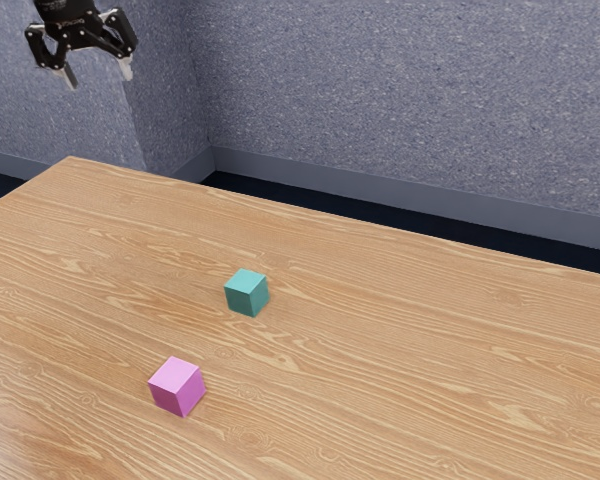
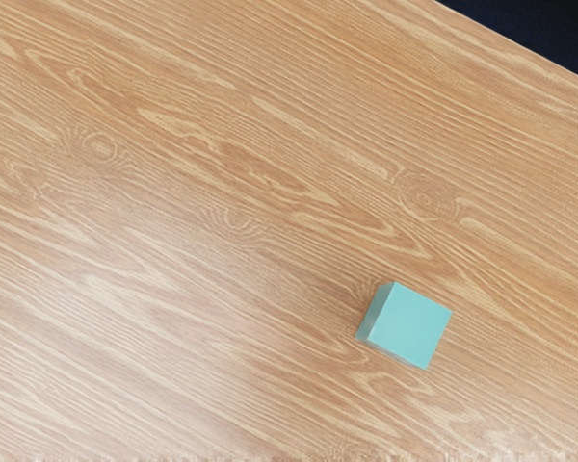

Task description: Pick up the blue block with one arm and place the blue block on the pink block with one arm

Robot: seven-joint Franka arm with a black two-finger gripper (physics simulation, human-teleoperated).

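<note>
My fingers are spread wide apart, tips pointing down. They grip nothing and touch nothing, hanging high in the air in front of the grey wall, over the far corner of the worktop at the exterior view's upper left.

The blue block (looks more teal-green, tbh) sits flat on the worktop, well apart from my fingers: far below them & off toward the exterior view's right, approx. mid-worktop. The pink block sits near it, closer to the camera & a bit toward the exterior view's left; the 2 don't touch, bare wood betw. them.

In the wrist view the blue block lies alone on the wood grain, its top face & one darker side showing; a dark strip of floor shows past the worktop's edge.

The hand above my fingers is cut off by the frame's upper edge, so the rest of the arm is hidden.
</note>
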